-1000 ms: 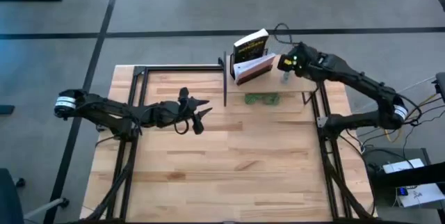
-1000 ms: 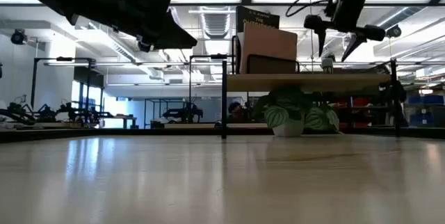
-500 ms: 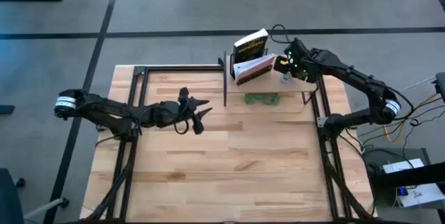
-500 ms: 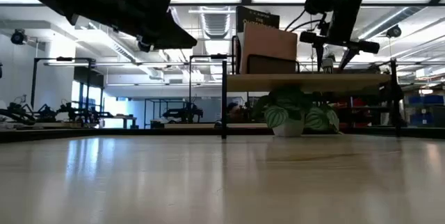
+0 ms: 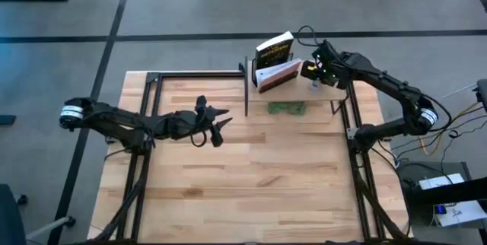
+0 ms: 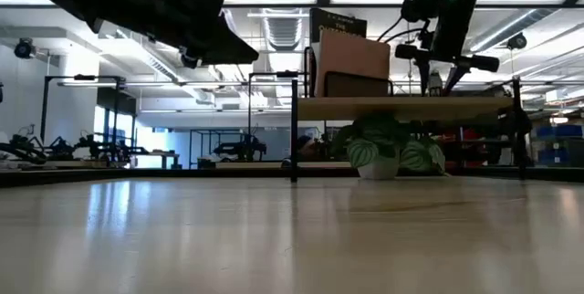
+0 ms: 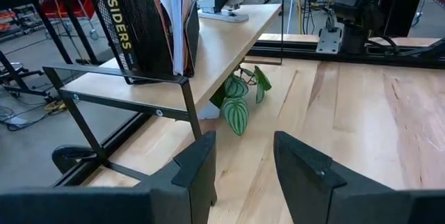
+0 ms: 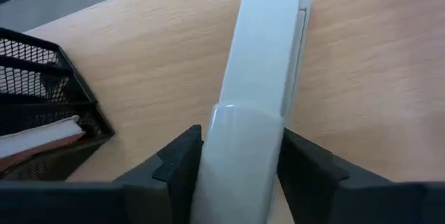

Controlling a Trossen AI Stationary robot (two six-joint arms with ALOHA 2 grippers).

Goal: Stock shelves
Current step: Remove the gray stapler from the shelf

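Observation:
The shelves (image 5: 327, 99) stand at the table's far right, a light wood board on black legs. On the board lies a white stapler (image 8: 264, 78), also seen in the left wrist view (image 7: 222, 15). My right gripper (image 5: 314, 74) is down over the stapler and shut on it. My left gripper (image 5: 221, 123) hovers open above the table's middle left with nothing between its fingers (image 7: 243, 161). My right gripper pinches the stapler's two long sides (image 8: 274, 123) between its two fingers. The fingers come from above, pointing down, and lie across the stapler. The stapler lies flat on the shelf board (image 7: 229, 40).
A black wire rack with books (image 5: 274, 61) stands on the shelf's left end, close beside my right gripper. A potted plant with striped leaves (image 6: 388, 152) sits under the shelf. The wide wooden tabletop (image 5: 251, 176) stretches toward the near edge.
My right gripper has come down toward the shelf board and a little toward the book rack, and its fingers now stand around the stapler. The stapler has stayed where it was on the shelf.

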